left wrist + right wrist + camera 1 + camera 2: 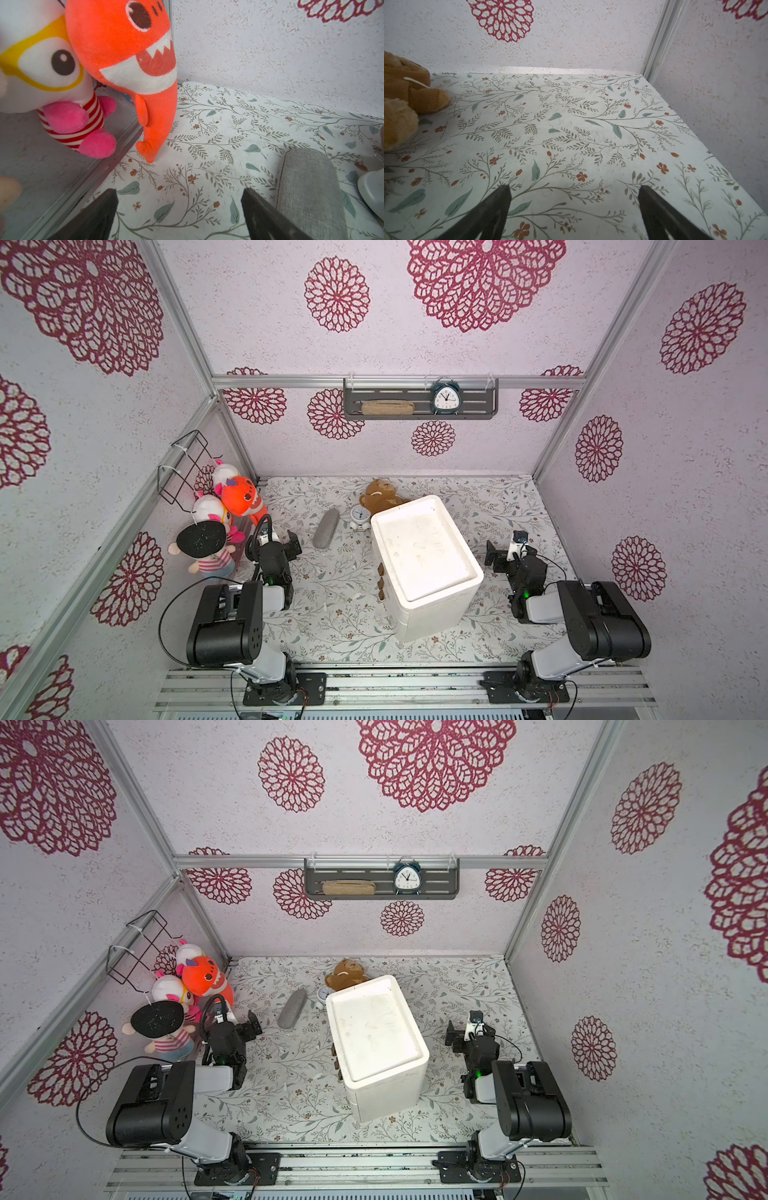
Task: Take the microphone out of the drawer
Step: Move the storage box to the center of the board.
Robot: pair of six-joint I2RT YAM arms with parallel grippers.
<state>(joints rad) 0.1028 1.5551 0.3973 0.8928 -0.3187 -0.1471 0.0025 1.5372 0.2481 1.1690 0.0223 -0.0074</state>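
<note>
A white, boxy drawer unit (424,547) (374,1027) stands upright in the middle of the table (332,614), turned at a slant in both top views. Its top is a shallow tray with a raised rim. Three small brown handles (380,582) (336,1064) line its left-facing front, and the drawers look shut.

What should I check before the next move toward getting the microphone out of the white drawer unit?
1. Left tool open and empty: ok.
2. Right tool open and empty: ok.
3. A drawer of the white drawer unit pulled open: not ok, all three look shut.
4. Brown handles on the left tool's side: ok.
5. Microphone located: cannot tell, out of sight in every view.
6. Grey pouch apart from the handles: ok.
</note>
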